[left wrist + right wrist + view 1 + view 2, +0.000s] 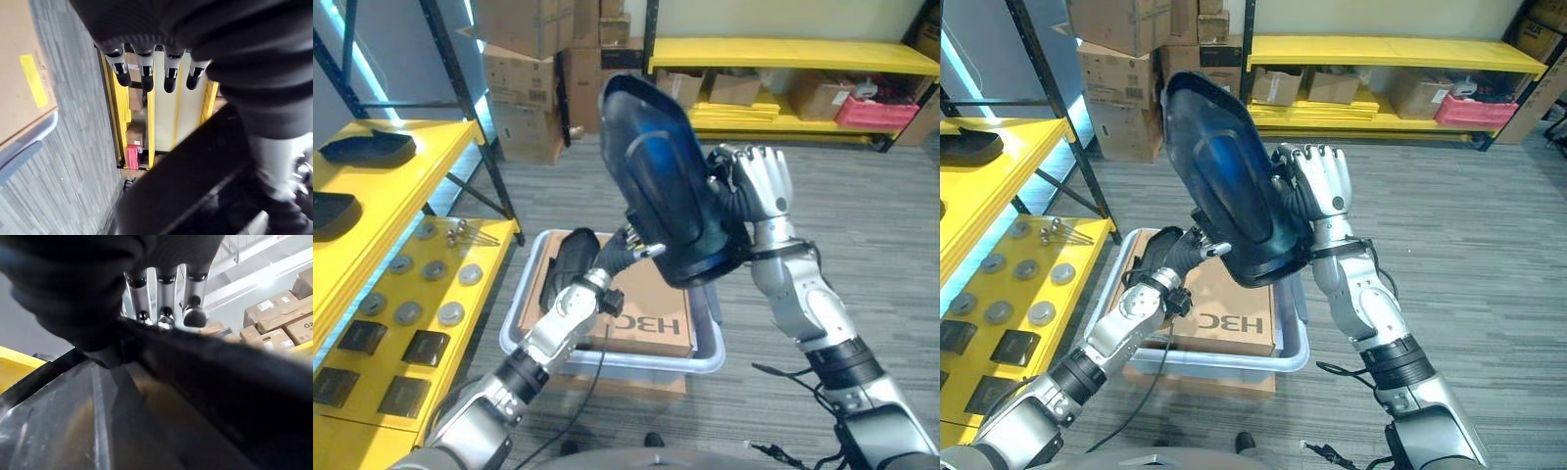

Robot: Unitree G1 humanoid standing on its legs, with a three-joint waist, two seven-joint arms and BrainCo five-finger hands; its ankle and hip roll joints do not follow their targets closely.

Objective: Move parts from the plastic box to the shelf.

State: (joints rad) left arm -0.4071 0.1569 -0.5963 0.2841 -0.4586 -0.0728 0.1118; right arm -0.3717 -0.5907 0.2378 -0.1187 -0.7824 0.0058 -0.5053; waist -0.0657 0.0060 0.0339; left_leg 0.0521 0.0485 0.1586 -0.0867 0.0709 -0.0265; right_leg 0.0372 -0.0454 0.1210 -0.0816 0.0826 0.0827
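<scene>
I hold a large dark glossy part [666,181] up in the air above the plastic box [607,357], tilted so its broad curved face leans toward my left, its top high and its lower end just over the box's far right side. My right hand [759,186] is behind the part's right edge; in my right wrist view the fingers [194,316] hook over the part's rim, so that hand grips it. My left hand [1197,247] reaches up from below to the part's lower end; its fingers [146,73] show straight and loose in my left wrist view, with the dark part just beyond them, so this hand is open and at most props the part from underneath.

The plastic box sits on a cardboard box and holds a brown cardboard carton [651,313] lying flat inside it. To my left stands the yellow shelf [401,186]: two more dark parts [367,147] lie on its upper level, and round metal discs [435,269] and dark square pieces [426,348] are spread on the lower level. Stacked cardboard boxes [524,88] stand behind it, and another yellow rack [783,59] runs along the far wall.
</scene>
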